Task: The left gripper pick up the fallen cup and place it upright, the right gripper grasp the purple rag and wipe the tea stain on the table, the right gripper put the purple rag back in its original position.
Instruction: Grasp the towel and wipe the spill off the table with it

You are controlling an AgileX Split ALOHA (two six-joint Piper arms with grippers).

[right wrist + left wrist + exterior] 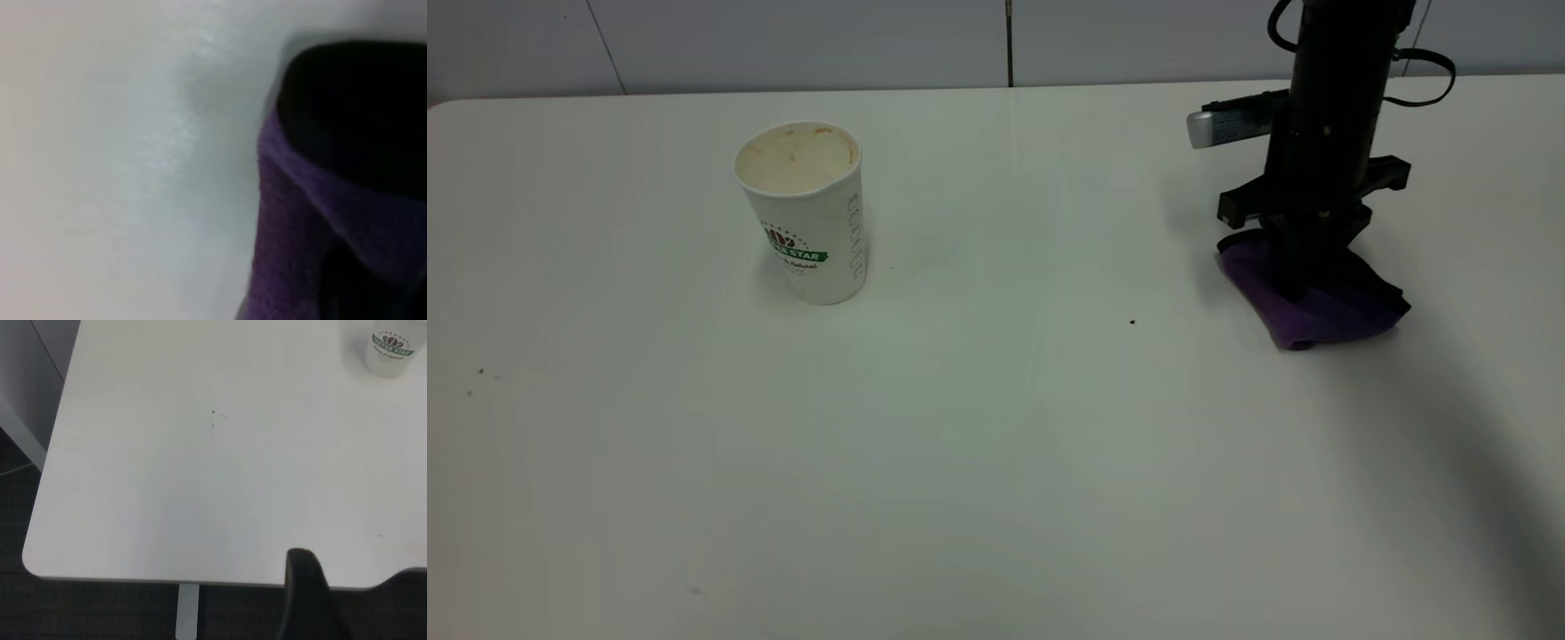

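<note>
The cup is standing upright on the white surface, over toward the left side and a bit back, with tea-stained cream showing inside and the green banner logo facing the exterior camera. Way across on the right, well apart from it, the purple rag sits bunched on the surface with the right gripper planted straight down into it, its jaws now opening on the cloth; the right wrist view is just purple fabric pushed up against something black. A tiny dark speck lies between cup and rag. The left gripper only shows as a dark shape near the surface edge, but it is open.
</note>
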